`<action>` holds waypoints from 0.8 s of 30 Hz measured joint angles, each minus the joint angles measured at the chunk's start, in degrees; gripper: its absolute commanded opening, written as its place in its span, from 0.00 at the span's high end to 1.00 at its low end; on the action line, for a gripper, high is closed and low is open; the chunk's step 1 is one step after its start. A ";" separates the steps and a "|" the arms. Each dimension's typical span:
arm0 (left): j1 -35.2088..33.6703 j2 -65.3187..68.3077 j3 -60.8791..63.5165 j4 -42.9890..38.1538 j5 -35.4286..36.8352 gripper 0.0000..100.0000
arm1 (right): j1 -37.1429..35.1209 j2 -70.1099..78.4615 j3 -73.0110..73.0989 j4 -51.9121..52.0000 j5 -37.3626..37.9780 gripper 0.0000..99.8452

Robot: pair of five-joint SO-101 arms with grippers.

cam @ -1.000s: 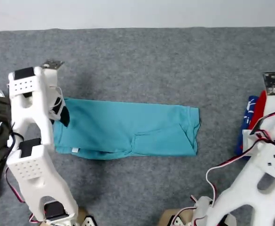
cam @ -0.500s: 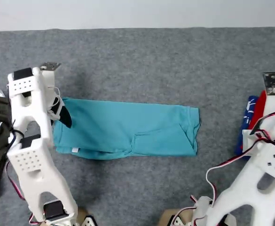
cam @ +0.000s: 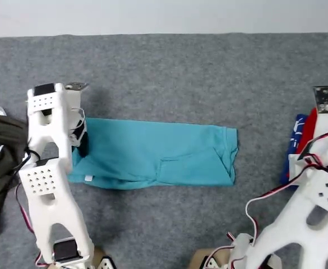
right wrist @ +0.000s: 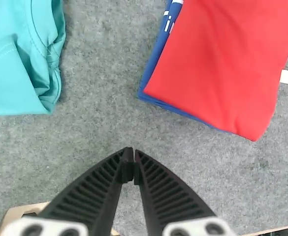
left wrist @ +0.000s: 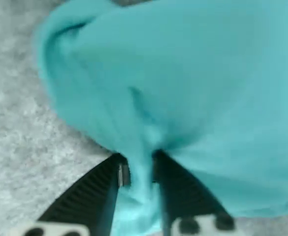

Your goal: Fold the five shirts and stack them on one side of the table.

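A teal shirt (cam: 158, 154) lies folded into a long strip across the middle of the grey table. My left gripper (cam: 81, 144) is at the strip's left end, shut on a pinch of the teal shirt (left wrist: 183, 88), with cloth bunched between the fingers (left wrist: 109, 191). My right gripper (right wrist: 130, 172) hangs shut and empty above bare carpet, near the shirt's collar end (right wrist: 20, 54). Folded red shirt (right wrist: 222, 64) lies on top of a blue one (right wrist: 156, 69) at the table's right side (cam: 305, 131).
A dark shirt (cam: 1, 162) is heaped at the left edge of the table, beside the left arm (cam: 49, 185). The right arm (cam: 309, 213) fills the lower right corner. The grey carpet (cam: 169, 73) stretches behind the teal shirt.
The left arm has come down onto the shirt's left end. The right arm has kept still.
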 measured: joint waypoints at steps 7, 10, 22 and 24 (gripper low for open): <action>0.00 -2.02 -0.26 0.09 -0.53 1.00 | 0.00 0.00 0.35 0.00 0.00 0.99; 0.79 -4.04 0.88 -0.26 -0.53 1.00 | 0.00 0.00 2.73 0.00 0.00 0.99; 19.69 -22.42 9.49 -0.53 2.64 1.00 | 0.00 0.00 4.66 -0.09 0.00 0.99; 23.91 -24.44 9.49 -0.53 3.87 1.00 | 0.00 0.00 4.66 -0.09 0.00 0.99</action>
